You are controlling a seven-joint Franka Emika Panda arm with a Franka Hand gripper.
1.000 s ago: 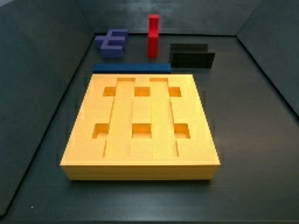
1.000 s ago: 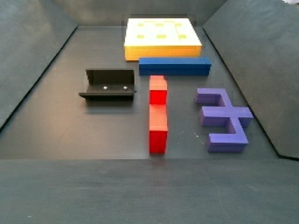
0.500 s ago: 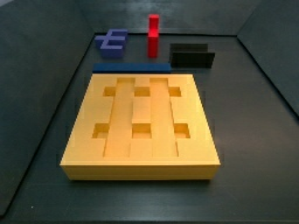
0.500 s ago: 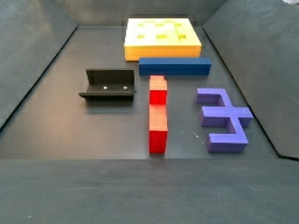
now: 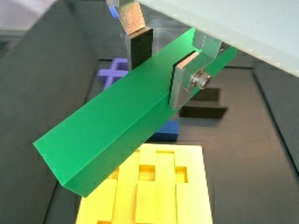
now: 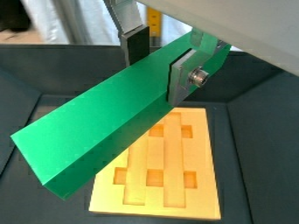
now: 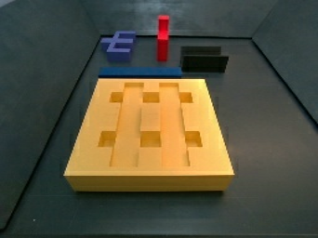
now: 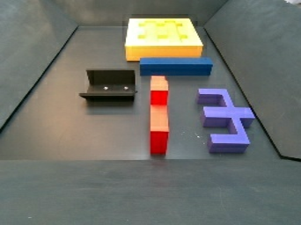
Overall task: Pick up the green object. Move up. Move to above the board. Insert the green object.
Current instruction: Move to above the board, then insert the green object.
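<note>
Side views matched the two earlier pairs: the board [image 7: 149,177], blue slab [image 7: 137,71], red post [image 7: 163,37], purple piece [image 7: 121,44] and fixture [image 7: 205,59] all sat where they had been. Neither the gripper nor the green object showed in either side view, then or now, so we judged the arm was up out of frame with the bar off the floor. We read that as pick and lift done, and the insert not started: all six holes in the board were still empty.

In both wrist views the gripper [image 5: 162,66] was pinched on the green object [image 5: 111,131], with one silver finger plate [image 5: 187,74] flat on one long face and the dark pad of the other on the opposite face. The grip sat near the middle of the bar, so its length ran out on both sides of the fingers.

The bar was a plain matte green rectangular length with sharp edges and its far end face visible, and we saw no marks on it.

The board [image 6: 198,188] lay below the gripper and well clear of the bar. We judged we were roughly above it, though we couldn't tell alignment with a groove or hole.
</note>
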